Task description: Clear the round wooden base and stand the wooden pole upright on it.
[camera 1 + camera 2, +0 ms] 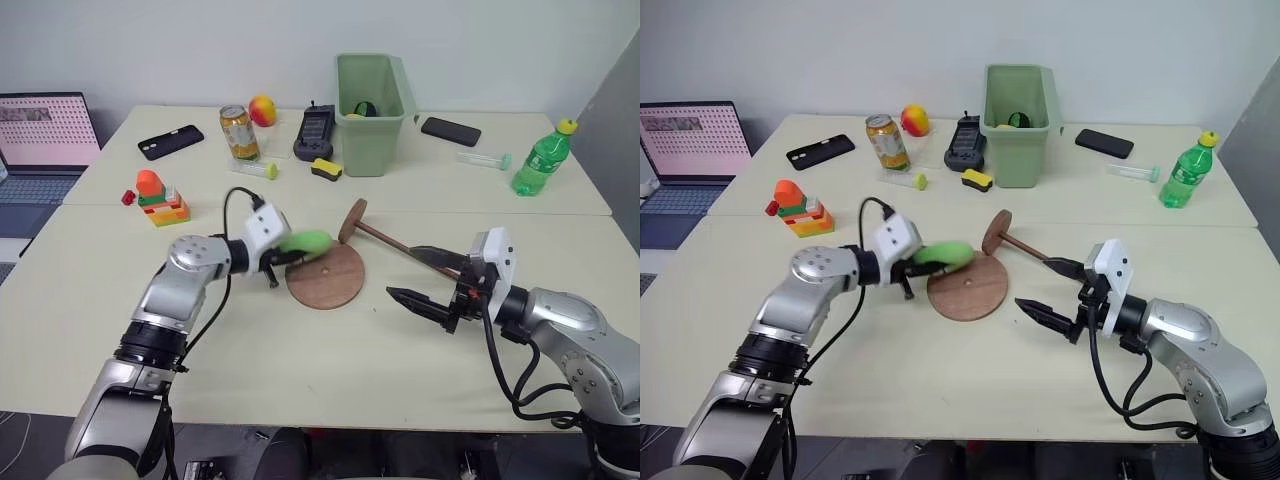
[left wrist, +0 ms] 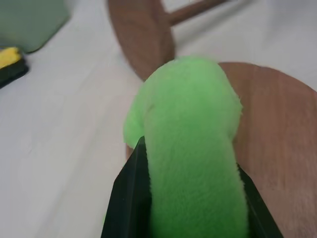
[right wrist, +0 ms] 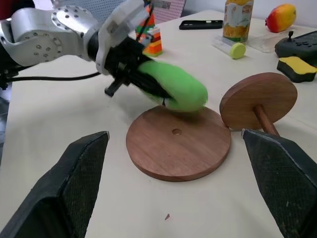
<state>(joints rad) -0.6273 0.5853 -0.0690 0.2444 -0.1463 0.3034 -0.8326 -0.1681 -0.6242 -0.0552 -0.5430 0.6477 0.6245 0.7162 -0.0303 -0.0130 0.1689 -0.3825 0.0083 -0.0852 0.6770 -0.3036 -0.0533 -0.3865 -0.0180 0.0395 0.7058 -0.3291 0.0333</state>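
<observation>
Bright green fuzzy plush toy, plain with no markings. The round wooden base is reddish-brown with visible grain, same shade as the disc on the wooden pole, whose rod is darker brown. Table is pale cream. Bin is soft sage green, bottle vivid green with a yellow cap.

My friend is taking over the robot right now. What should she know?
Left hand: shut on the fuzzy green plush toy, held over the edge of the round wooden base.
Right hand: open, holding nothing, near the rod end of the wooden pole.
The pole lies on the cream table beside the base, its disc end propped up.
Done: toy gripped.
Left: carry the toy away, then stand the pole on the base.
</observation>
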